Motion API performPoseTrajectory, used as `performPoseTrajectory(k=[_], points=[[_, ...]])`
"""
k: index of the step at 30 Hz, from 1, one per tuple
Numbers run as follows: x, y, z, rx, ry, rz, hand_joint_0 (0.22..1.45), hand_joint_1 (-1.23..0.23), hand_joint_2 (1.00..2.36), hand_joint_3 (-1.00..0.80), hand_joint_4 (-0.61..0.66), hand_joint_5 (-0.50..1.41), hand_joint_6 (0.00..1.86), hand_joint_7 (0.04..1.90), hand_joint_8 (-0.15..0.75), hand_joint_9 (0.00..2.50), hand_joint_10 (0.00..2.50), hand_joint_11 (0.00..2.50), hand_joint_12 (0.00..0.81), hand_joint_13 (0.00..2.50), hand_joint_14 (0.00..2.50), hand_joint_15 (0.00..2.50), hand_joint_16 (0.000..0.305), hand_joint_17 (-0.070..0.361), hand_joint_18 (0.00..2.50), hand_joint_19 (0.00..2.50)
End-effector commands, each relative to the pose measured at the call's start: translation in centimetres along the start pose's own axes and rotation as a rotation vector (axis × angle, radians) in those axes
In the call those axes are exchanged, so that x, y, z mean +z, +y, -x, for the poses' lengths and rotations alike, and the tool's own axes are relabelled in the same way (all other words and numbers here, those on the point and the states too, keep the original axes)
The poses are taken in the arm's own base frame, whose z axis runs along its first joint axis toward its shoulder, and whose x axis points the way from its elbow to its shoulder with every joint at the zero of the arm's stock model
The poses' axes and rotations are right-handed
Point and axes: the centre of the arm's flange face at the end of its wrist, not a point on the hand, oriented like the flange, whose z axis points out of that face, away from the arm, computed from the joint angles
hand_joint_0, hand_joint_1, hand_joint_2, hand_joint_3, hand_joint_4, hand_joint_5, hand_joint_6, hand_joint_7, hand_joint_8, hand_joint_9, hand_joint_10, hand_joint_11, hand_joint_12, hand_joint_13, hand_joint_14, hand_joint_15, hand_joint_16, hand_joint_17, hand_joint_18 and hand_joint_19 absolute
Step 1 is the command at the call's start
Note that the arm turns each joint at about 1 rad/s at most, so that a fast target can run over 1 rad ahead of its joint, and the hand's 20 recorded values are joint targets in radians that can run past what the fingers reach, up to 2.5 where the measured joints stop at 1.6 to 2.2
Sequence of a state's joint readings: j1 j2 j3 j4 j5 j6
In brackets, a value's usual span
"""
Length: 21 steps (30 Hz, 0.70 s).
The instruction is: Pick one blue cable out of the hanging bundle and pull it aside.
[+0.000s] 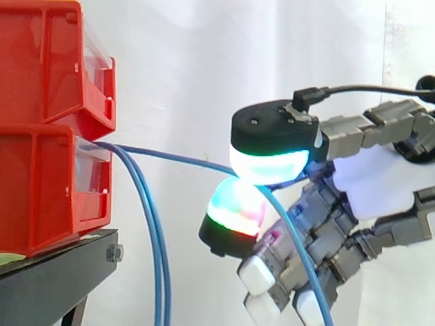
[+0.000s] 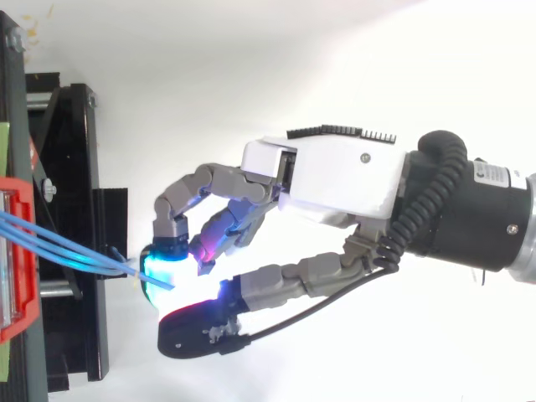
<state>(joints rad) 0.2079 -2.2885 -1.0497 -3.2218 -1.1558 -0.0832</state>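
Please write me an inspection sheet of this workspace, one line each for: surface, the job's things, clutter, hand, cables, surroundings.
Surface: a black metal stand carries two stacked red plastic bins.
Job's things: a bundle of thin blue cables leaves the front of the lower bin. Two hang straight down, and a single blue cable runs sideways to the hand.
Clutter: nothing seen.
Hand: the hand pinches the single blue cable between two glowing fingertips. Past them, the cable drops downward.
Cables: apart from the blue ones, a black cable runs along the hand to a fingertip.
Surroundings: a white curtain hangs behind the work.
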Motion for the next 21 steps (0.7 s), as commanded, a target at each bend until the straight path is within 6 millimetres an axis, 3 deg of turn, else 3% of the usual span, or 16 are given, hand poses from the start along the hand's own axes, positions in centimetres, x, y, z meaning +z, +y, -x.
performPoseTrajectory(k=[1, 7, 21], points=[[0.01, -1.03, -0.41, 0.042, 0.006, 0.000, 0.58, -0.84, 1.02, 0.08, -0.13, -0.04, 0.91, 1.04, 0.290, 0.85, 0.01, 0.24, 0.408, 0.75, 0.01, 0.36, 0.057, 0.128, 0.73, 0.47], [0.18, -0.99, -0.24, 0.051, 0.002, 0.012, 0.60, -0.86, 1.03, 0.03, 0.00, -0.07, 0.92, 1.10, 0.253, 0.79, 0.01, 0.30, 0.366, 0.70, 0.02, 0.39, 0.049, 0.109, 0.64, 0.51], [0.21, -1.08, -0.08, 0.119, -0.005, 0.012, 0.61, -0.83, 1.03, -0.03, 0.06, -0.08, 0.93, 1.09, 0.267, 0.79, 0.01, 0.33, 0.369, 0.69, 0.02, 0.40, 0.050, 0.113, 0.63, 0.50]])
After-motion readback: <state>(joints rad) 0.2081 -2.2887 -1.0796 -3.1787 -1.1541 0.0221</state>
